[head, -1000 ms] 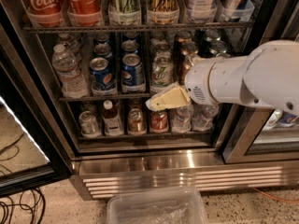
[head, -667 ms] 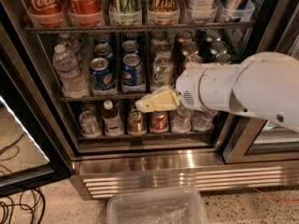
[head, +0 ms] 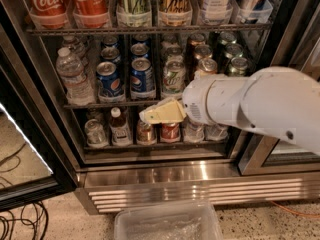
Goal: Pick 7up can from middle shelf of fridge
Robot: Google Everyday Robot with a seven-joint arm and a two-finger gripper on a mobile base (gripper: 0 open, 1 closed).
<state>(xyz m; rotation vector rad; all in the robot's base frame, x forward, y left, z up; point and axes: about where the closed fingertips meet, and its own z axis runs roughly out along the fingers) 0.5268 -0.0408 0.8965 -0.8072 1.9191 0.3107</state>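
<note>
The fridge [head: 165,176] stands open in front of me, with a dark interior and a steel base grille. The 7up can [head: 173,80], pale with green lettering, stands at the front of its row on the middle shelf [head: 100,104], right of two blue Pepsi cans [head: 142,77]. My gripper [head: 148,116], cream-coloured, points left at the end of the big white arm [head: 260,106]. It hangs in front of the shelf's front edge, just below and slightly left of the 7up can, holding nothing that I can see. The arm hides the right part of the middle shelf.
A water bottle [head: 75,76] stands at the shelf's left. Darker green cans [head: 236,64] are at the right. Coca-Cola and other drinks [head: 50,1] fill the upper rack, small bottles and cans [head: 145,131] the lower. The glass door [head: 30,149] is open at left. A clear plastic bin [head: 167,224] and cables [head: 20,224] lie on the floor.
The arm has swung left across the fridge front, and the gripper now sits further left, under the 7up can. The cans have not moved.
</note>
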